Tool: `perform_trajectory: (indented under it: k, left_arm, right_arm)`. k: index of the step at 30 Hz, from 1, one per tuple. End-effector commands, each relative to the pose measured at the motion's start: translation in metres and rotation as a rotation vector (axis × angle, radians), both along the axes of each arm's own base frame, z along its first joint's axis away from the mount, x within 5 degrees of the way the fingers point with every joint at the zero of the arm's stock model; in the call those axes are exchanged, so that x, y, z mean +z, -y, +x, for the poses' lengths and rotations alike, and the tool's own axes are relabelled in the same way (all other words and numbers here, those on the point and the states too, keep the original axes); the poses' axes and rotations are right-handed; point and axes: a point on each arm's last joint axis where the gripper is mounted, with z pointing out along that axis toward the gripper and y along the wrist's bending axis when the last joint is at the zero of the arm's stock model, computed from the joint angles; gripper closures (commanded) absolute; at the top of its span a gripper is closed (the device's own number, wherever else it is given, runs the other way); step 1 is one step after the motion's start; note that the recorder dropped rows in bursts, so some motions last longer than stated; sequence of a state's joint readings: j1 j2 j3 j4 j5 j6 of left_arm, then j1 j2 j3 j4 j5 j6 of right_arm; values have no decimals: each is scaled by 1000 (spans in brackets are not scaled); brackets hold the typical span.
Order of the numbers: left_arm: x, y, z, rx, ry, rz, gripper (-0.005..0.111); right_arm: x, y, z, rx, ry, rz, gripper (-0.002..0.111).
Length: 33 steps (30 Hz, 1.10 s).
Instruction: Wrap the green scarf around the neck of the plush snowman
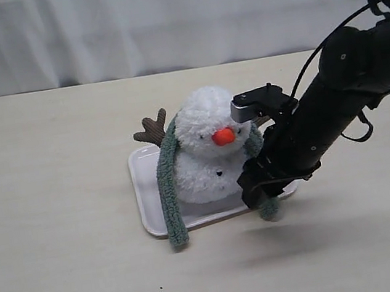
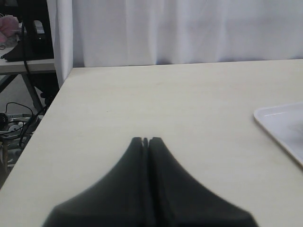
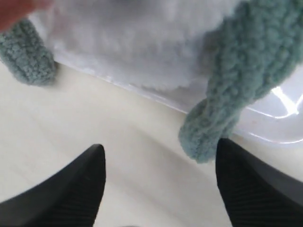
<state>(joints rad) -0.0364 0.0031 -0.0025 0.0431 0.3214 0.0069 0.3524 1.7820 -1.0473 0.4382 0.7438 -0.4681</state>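
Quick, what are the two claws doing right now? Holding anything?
Left gripper: jaws closed, holding nothing.
Right gripper: jaws open, one end of the green scarf close by, not gripped.

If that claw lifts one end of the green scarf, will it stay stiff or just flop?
Probably flops: the green scarf hangs limp off the plush snowman. Its fuzzy knit should grip well, not slip.

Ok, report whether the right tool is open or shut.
Open. The right tool shows its two black fingers spread wide apart, and the fuzzy grey-green scarf end hangs beside one, not clamped.
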Motion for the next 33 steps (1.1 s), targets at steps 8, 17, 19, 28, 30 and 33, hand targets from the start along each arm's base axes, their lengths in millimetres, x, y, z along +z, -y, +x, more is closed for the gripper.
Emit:
perform_trajectory:
  k: [8, 17, 19, 28, 30, 33]
  left_arm:
    - [0, 0, 0, 0, 14, -2, 107]
    - [0, 0, 0, 0, 14, -2, 107]
    - [0, 0, 0, 0, 14, -2, 107]
    - [0, 0, 0, 0, 14, -2, 107]
    - [0, 0, 0, 0, 14, -2, 107]
    - [0, 0, 0, 0, 14, -2, 107]
  right_arm:
    - [74, -8, -29, 19, 112, 136, 45]
    - [77, -91, -70, 147, 280, 164, 45]
    - [64, -103, -67, 113, 325, 133, 45]
    - [-5, -126, -54, 70, 265, 19, 45]
    - [-15, -127, -51, 58, 267, 6, 45]
    - [-23, -130, -45, 54, 300, 15, 45]
